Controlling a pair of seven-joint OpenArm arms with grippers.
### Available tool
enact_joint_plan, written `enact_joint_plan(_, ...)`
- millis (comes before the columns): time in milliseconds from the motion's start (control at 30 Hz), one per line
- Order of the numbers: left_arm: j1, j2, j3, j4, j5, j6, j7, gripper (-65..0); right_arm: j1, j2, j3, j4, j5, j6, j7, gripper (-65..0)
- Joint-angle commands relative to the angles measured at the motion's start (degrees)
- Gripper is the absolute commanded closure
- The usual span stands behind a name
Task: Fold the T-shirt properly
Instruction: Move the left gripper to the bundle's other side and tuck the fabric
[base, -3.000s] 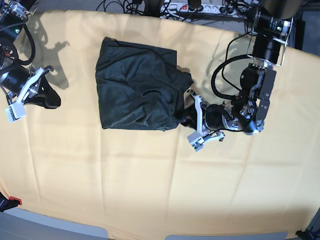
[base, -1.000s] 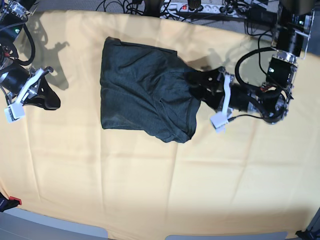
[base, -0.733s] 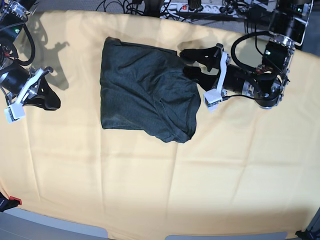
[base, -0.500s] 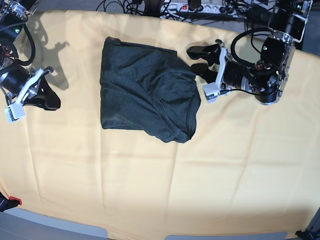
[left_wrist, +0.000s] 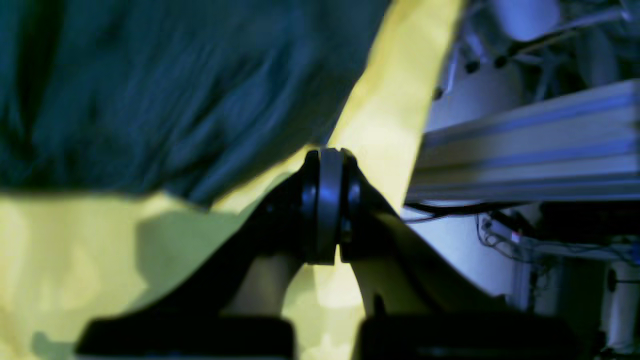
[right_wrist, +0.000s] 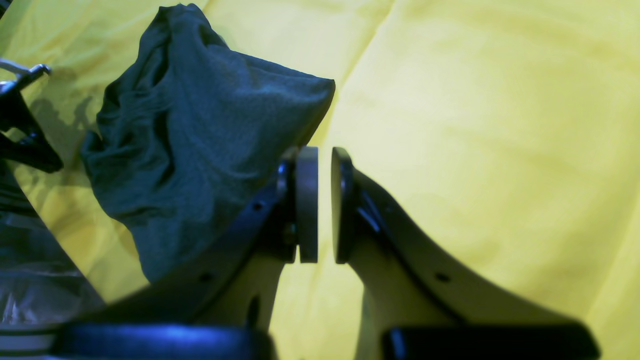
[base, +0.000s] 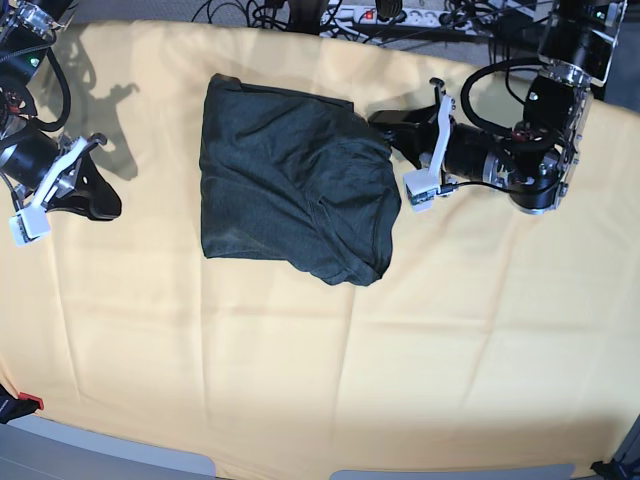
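T-shirt (base: 290, 185): dark charcoal-green, faintly heathered knit, plain with no print; it reads bluish-teal in the left wrist view. Cloth (base: 300, 370) covering the desk: pale yellow-tan in the base view, brighter lemon yellow in both wrist views, unpatterned apart from crease shading. Left gripper (base: 385, 125) and right gripper (base: 108, 205): black fingers on white bracket pieces, black arm bodies and cables behind; a small red piece (base: 30, 402) sits at the desk's lower corner.

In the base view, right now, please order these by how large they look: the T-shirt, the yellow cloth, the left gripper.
1. yellow cloth, largest; it covers nearly the whole view.
2. T-shirt.
3. left gripper, smallest, beside the shirt's right edge.
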Motion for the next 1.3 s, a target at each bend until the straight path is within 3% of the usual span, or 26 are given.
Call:
enact_joint_plan(0,-0.8,-0.7,-0.5,0.7,-0.7,-0.3,0.2,0.0,0.6,1.0,0.4,1.0,1.2,0.1,1.6,-6.5)
enact_joint_plan(200,-0.8,-0.6,-0.5,0.7,-0.6,-0.3,0.2,0.0,0.6,1.0,0.4,1.0,1.2,0.1,1.6,-6.5)
enact_joint_plan(367,-0.8,-0.3,-0.5,0.7,0.3,-0.3,-2.0,-37.0,0.6,1.0,0.4,1.0,1.2,0.1,1.6,-6.5)
enact_joint_plan(433,-0.8,0.2,-0.5,0.7,1.9,-0.3,-4.2,-40.8,0.6,1.0,0.4,1.0,1.3,0.1,1.6,-6.5)
enact_joint_plan(533,-1.0,2.0,-0.4,0.7,5.8,-0.3,-6.5,-37.9,0.6,1.0,0.4,1.0,1.2,0.1,1.6,-6.5)
enact_joint_plan(600,-0.9,3.3,-0.4,0.7,7.3,-0.3,-7.1,-26.0,0.6,1.0,0.4,1.0,1.2,0.1,1.6,-6.5)
enact_joint_plan(700,-0.8,4.5,0.1,0.7,7.0,-0.3,-6.9,-2.9,0.6,1.0,0.4,1.0,1.2,0.1,1.6,-6.5)
enact_joint_plan(733,-0.8,4.5,0.5,0.7,7.1,-0.3,-6.4,0.0,0.6,1.0,0.4,1.0,1.2,0.1,1.6,-6.5)
enact_joint_plan(900,-1.0,3.1,0.6,0.7,6.1,-0.3,-4.3,0.0,0.6,1.0,0.4,1.0,1.2,0.1,1.6,-6.5)
enact_joint_plan(1067,-0.9,-0.8,0.6,0.7,-0.9,-0.3,0.2,0.0,0.6,1.0,0.4,1.0,1.2,0.1,1.6,-6.5)
enact_joint_plan(1267,-0.9,-3.7,0.6,0.7,-4.1,-0.3,0.2,0.0,0.6,1.0,0.4,1.0,1.2,0.1,1.6,-6.5)
